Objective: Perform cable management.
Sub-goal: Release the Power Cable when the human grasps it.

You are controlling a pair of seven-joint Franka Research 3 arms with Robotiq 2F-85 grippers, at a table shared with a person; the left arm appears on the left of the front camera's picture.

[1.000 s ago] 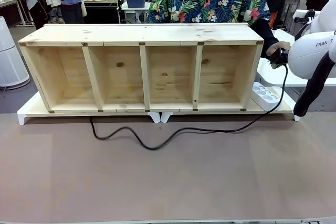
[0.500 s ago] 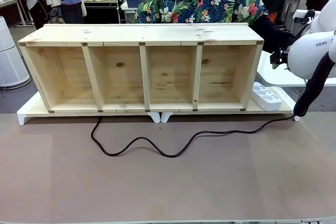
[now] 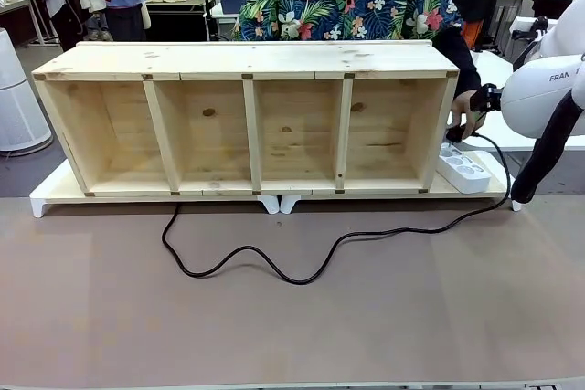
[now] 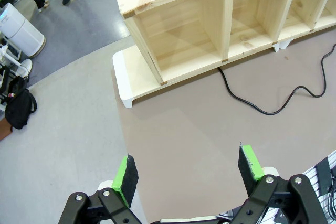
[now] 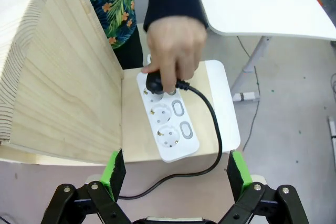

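The black cable (image 3: 302,279) snakes over the brown table from under the shelf's first divider from the left to the right end, where it rises to the white power strip (image 3: 462,169). In the right wrist view a person's hand (image 5: 176,51) presses the black plug (image 5: 155,83) onto the power strip (image 5: 169,121) at its far socket, and the cable (image 5: 212,124) curves off from it. My right gripper (image 5: 174,170) hovers open above the strip, holding nothing. My left gripper (image 4: 188,170) hangs open over the table's left end, well away from the cable (image 4: 262,111).
A long pine shelf (image 3: 247,121) with several open compartments stands on white feet along the table's far side. The person stands behind its right end. My right arm (image 3: 548,89) comes in at the right. A white side table (image 5: 273,3) lies beyond the strip.
The person's hand has come down with the plug from beside the shelf's top corner to the power strip. The cable's loop on the table has shifted to the right. Neither arm has moved.
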